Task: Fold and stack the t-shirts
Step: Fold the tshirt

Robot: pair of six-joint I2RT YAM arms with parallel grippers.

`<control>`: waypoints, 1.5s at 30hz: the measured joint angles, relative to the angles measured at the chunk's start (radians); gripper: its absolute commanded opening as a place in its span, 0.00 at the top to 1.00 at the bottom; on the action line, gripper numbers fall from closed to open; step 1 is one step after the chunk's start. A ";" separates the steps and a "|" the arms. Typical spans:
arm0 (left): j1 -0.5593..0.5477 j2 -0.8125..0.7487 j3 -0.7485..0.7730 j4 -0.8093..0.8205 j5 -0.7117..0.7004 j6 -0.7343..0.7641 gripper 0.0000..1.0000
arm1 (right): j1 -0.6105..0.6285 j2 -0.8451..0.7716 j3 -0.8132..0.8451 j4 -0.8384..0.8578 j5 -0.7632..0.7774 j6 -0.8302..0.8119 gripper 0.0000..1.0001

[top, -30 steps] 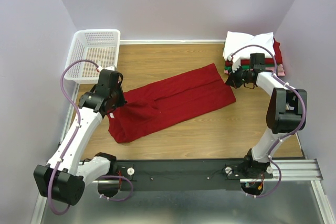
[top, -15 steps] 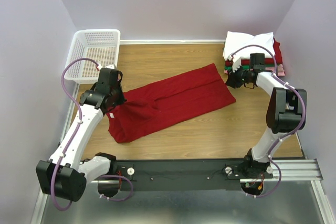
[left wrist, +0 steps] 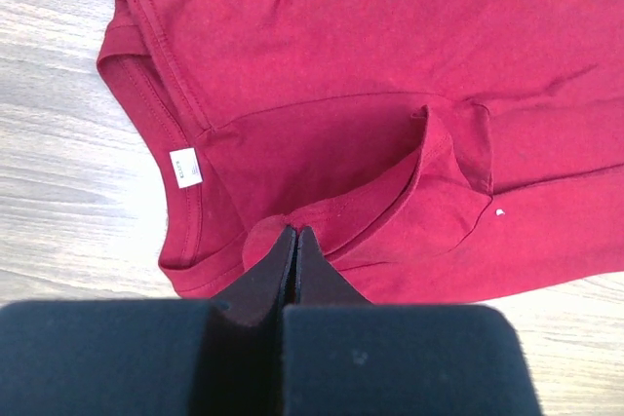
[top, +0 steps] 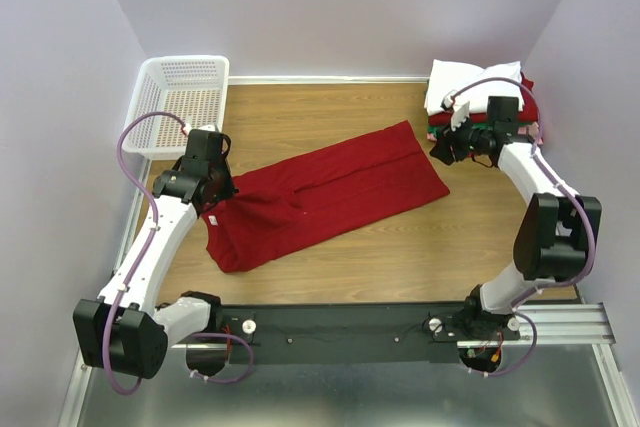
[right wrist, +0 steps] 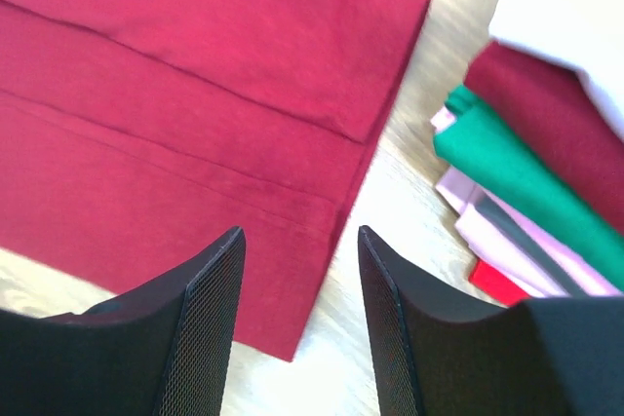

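Observation:
A large dark red t-shirt (top: pixel 330 192) lies folded lengthwise in a slanted strip across the table. Its collar end is at the left, where my left gripper (top: pixel 213 207) is shut on a raised fold of the cloth (left wrist: pixel 390 75), just beside the neckline with its white label. My right gripper (top: pixel 441 153) hangs open over the strip's right end (right wrist: pixel 195 94), with nothing between its fingers (right wrist: pixel 210 309). Just right of it stands the stack of folded t-shirts (top: pixel 485 107): white (right wrist: pixel 575 17) on top, then dark red (right wrist: pixel 556 114), green (right wrist: pixel 517 182) and pink (right wrist: pixel 497 231).
A white mesh basket (top: pixel 185 97) sits at the back left corner. Walls close in the table on three sides. Bare wood shows in front of and behind the shirt.
My right gripper has gone from shut to open and drawn back a little to the right, toward the stack. The left arm has shifted slightly, still shut at the collar end.

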 measured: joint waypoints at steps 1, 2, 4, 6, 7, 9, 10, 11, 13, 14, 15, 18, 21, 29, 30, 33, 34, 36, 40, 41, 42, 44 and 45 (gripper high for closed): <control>0.002 0.001 0.000 0.001 0.000 0.000 1.00 | 0.000 -0.014 0.000 -0.007 -0.011 0.000 0.42; 0.002 0.002 0.000 0.002 0.000 0.001 1.00 | 0.000 -0.031 -0.002 -0.013 -0.030 0.000 0.42; 0.002 0.004 0.000 0.006 0.000 0.002 1.00 | 0.000 -0.060 -0.012 -0.018 -0.071 0.003 0.42; 0.002 0.009 0.000 0.013 0.001 0.004 1.00 | 0.000 -0.084 -0.029 -0.027 -0.115 0.013 0.41; 0.003 0.012 0.000 0.016 0.004 0.004 1.00 | 0.000 -0.096 -0.039 -0.033 -0.139 0.018 0.41; 0.007 0.020 0.000 0.021 0.006 0.004 1.00 | 0.000 -0.109 -0.061 -0.037 -0.189 0.026 0.41; 0.010 0.025 0.000 0.022 0.006 0.004 1.00 | 0.000 -0.116 -0.075 -0.042 -0.215 0.030 0.41; 0.012 0.029 -0.001 0.024 0.007 0.004 1.00 | 0.000 -0.121 -0.084 -0.048 -0.230 0.031 0.41; 0.016 0.035 -0.005 0.032 0.007 0.003 1.00 | 0.000 -0.129 -0.101 -0.052 -0.258 0.032 0.41; 0.019 0.039 -0.009 0.036 0.008 0.003 1.00 | 0.000 -0.131 -0.109 -0.056 -0.272 0.033 0.41; 0.022 0.043 -0.013 0.038 0.008 0.003 1.00 | 0.000 -0.132 -0.116 -0.060 -0.282 0.033 0.41; 0.033 0.062 -0.021 0.043 0.008 0.002 1.00 | 0.000 -0.132 -0.127 -0.069 -0.302 0.033 0.41; 0.046 0.084 -0.023 0.048 0.008 0.002 1.00 | 0.000 -0.132 -0.127 -0.070 -0.319 0.032 0.41; 0.105 0.175 -0.024 0.106 0.011 0.004 1.00 | 0.001 -0.132 -0.132 -0.075 -0.344 0.031 0.41; 0.115 0.191 -0.025 0.114 0.011 0.004 0.99 | 0.001 -0.132 -0.132 -0.076 -0.346 0.030 0.41; 0.148 0.270 -0.031 0.144 0.013 0.010 0.90 | 0.006 -0.132 -0.133 -0.079 -0.346 0.027 0.41; 0.160 0.299 -0.034 0.155 0.023 0.014 0.84 | 0.007 -0.132 -0.133 -0.080 -0.346 0.025 0.41; 0.185 0.344 -0.039 0.169 0.043 0.021 0.76 | 0.011 -0.132 -0.133 -0.080 -0.346 0.022 0.41; 0.221 0.381 -0.052 0.183 0.080 0.027 0.44 | 0.024 -0.132 -0.133 -0.082 -0.347 0.020 0.40; 0.224 0.381 -0.054 0.184 0.083 0.030 0.43 | 0.030 -0.132 -0.133 -0.083 -0.347 0.017 0.40; 0.225 0.381 -0.055 0.185 0.084 0.026 0.43 | 0.034 -0.132 -0.133 -0.084 -0.346 0.014 0.40; 0.231 0.380 -0.055 0.189 0.087 0.031 0.43 | 0.054 -0.131 -0.133 -0.086 -0.346 0.009 0.40; 0.231 0.378 -0.055 0.191 0.090 0.033 0.43 | 0.057 -0.131 -0.133 -0.087 -0.346 0.007 0.40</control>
